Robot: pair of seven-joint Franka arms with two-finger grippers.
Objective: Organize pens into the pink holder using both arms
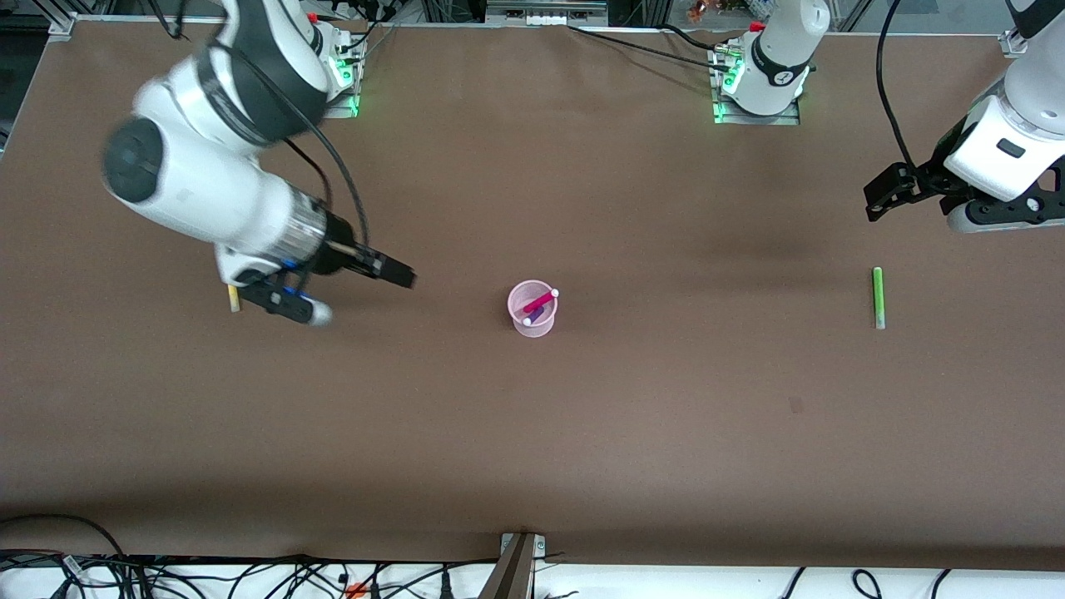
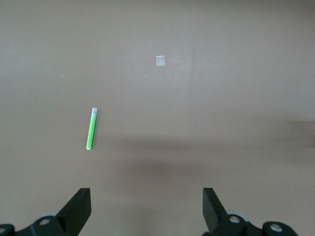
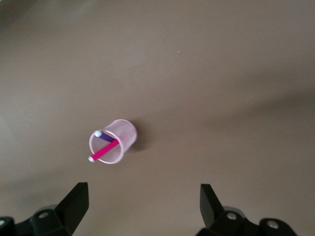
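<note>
The right gripper (image 1: pixel 398 273) hangs with its fingers spread wide and nothing between them, over bare table toward the right arm's end from the pink holder (image 1: pixel 532 309). The yellow pen (image 1: pixel 234 297) lies on the table farther from the holder than this gripper, mostly hidden under the arm's wrist, so only a short stub shows. The likely trouble here is a blind descent: the wrist camera looks at the holder, not at the pen, and a slim stick lying flat can roll or be pushed aside by one finger.

The left gripper (image 1: pixel 889 190) is also open and empty, hovering toward the left arm's end, well apart from the holder. The green pen (image 1: pixel 877 297) lies flat near it, off to one side of the fingers' line in the left wrist view; closing without centring would flick it away.

The holder stands upright mid-table with the magenta pen (image 1: pixel 541 301) and the purple pen (image 1: pixel 534 315) leaning inside. It looks light, and a carried pen striking its rim could tip it over.
</note>
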